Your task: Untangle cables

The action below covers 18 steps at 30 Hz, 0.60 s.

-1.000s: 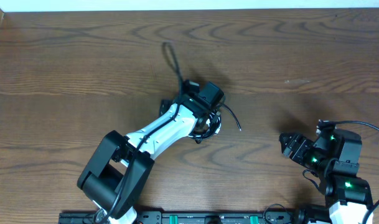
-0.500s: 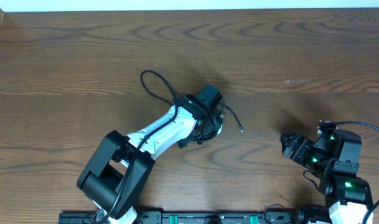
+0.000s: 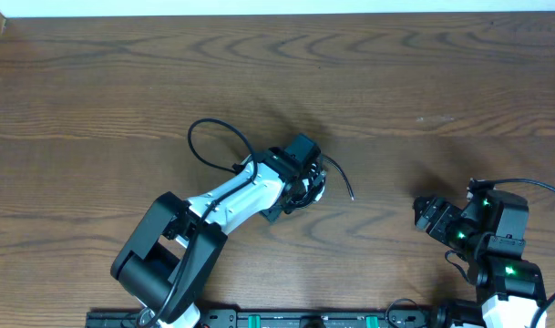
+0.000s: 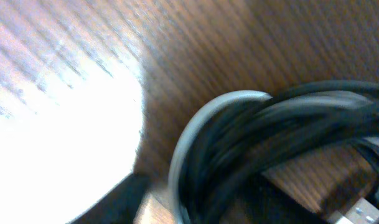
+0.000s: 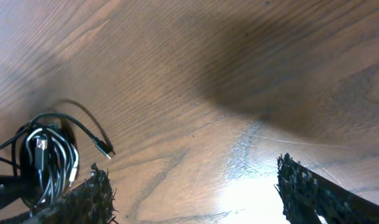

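**A:** Jaws on the right gripper [image 3: 425,215] stand wide apart with nothing between them, low at the right of the overhead view. And the other?

**B:** Not closed yet. The left gripper [image 3: 304,173] sits right on top of the cable bundle [image 5: 45,157] near the centre of the frame. Its wrist view is a blurred close-up of black cords with one white cord [image 4: 198,134] curving round them. The gripper does not grip the coil yet.

**A:** What lies outside the coil?

**B:** The black loop [image 3: 207,138] toward the upper left is the left arm's own cable. A free black end [image 3: 343,179] with a small plug trails toward the right.

**A:** Which arm is nearer?

**B:** The left one, since it is over the knot. The right one is well apart across the table [image 3: 459,82], with the bundle toward frame left of it. That plug end points its way, so it looks like the natural strand for the right arm to draw out while the left pins the coil.
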Available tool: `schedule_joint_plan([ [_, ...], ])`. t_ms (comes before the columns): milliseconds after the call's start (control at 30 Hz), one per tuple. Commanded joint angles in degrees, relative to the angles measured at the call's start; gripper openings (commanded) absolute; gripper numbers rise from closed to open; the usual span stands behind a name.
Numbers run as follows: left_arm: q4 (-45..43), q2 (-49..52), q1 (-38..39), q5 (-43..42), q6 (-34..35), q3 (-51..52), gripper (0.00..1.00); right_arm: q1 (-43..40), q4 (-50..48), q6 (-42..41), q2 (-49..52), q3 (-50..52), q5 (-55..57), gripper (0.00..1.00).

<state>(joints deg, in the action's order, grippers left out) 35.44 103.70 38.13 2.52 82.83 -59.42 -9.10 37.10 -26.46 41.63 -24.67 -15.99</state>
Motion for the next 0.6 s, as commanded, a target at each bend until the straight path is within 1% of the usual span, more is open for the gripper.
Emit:
schedule_joint_plan([
  [0,0.1,-0.4,-0.2,1.6,-0.6,0.9,0.25,-0.5,0.2,0.8,0.1,-0.8,0.6,0.81],
  [67,0.1,-0.4,-0.2,1.6,-4.0,0.9,0.11,-0.5,0.5,0.8,0.1,-0.8,0.6,0.80],
  [100,0.1,-0.4,-0.2,1.6,-5.3,0.9,0.08,-0.5,0.7,0.8,0.1,-0.8,0.6,0.79],
  [200,0.1,-0.5,-0.2,1.6,-11.0,0.8,0.08,-0.5,1.6,0.8,0.1,-0.8,0.6,0.77],
  [300,0.0,-1.0,-0.2,1.5,-18.5,-0.1,0.08,-0.5,2.3,0.8,0.1,-0.8,0.2,0.75],
  [400,-0.9,-3.0,-0.2,0.7,-28.3,-1.2,0.08,-0.4,2.5,0.8,0.1,-0.8,-2.1,0.75],
  [433,-2.1,-4.4,-0.2,-0.1,-34.0,-1.4,0.08,0.2,2.3,0.9,0.1,-0.8,-4.0,0.75],
  [500,-3.7,-6.7,-0.2,-1.6,-39.9,-1.5,0.08,1.0,2.2,0.9,0.1,-0.8,-6.9,0.75],
  [533,-4.4,-8.0,-0.2,-2.4,-42.3,-1.5,0.08,1.5,2.2,1.0,0.1,-0.8,-8.3,0.73],
  [567,-5.0,-9.0,-0.2,-3.4,-43.8,-1.5,0.08,2.0,2.2,1.9,0.1,-0.8,-10.4,0.67],
])
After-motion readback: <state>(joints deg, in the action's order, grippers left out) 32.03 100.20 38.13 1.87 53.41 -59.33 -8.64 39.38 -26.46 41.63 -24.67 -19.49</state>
